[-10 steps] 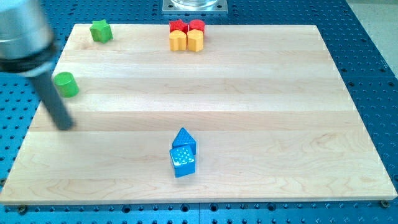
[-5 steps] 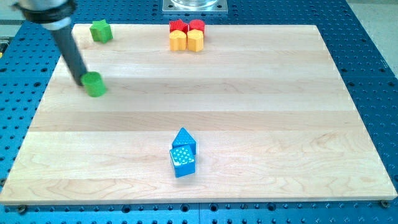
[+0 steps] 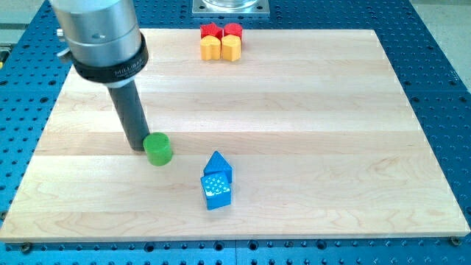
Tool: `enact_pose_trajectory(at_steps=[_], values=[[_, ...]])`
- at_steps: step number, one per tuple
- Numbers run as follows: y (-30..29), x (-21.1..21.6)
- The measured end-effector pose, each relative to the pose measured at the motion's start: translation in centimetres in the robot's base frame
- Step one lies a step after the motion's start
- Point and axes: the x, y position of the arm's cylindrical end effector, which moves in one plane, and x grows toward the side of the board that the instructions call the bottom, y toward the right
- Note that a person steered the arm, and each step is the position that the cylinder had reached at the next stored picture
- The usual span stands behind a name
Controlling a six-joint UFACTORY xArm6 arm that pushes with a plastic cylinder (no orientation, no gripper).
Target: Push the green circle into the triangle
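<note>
Small green round cylinder block (image 3: 157, 149), flat top up, axis vertical; no discernible heading. It sits at 10 o'clock from the blue triangle block (image 3: 218, 165), near it. My tip (image 3: 138, 148) touches its 9 o'clock side; rod holds nothing.

A pale wooden counter (image 3: 331, 110), made of long planks running left to right, is set on a blue perforated base (image 3: 441, 66). At the far edge, a little left of centre, four small blocks are packed together: two red blocks (image 3: 221, 31) behind and two yellow blocks (image 3: 221, 48) in front. Towards the near left, a green circle (image 3: 157, 149) is seen standing on the wood. Just to its right and slightly nearer, a blue triangle (image 3: 218, 165) is found, with a blue cube (image 3: 216, 191) touching its near side. My tip (image 3: 137, 148) is placed on the counter against the green circle's left side.
</note>
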Motion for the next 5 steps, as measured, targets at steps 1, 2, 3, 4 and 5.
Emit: enact_pose_trajectory(at_steps=[1, 2, 3, 4, 5], values=[[3.7, 0.5], [4.9, 1.9], [2.8, 2.4], [6.8, 2.5], [7.4, 2.5]])
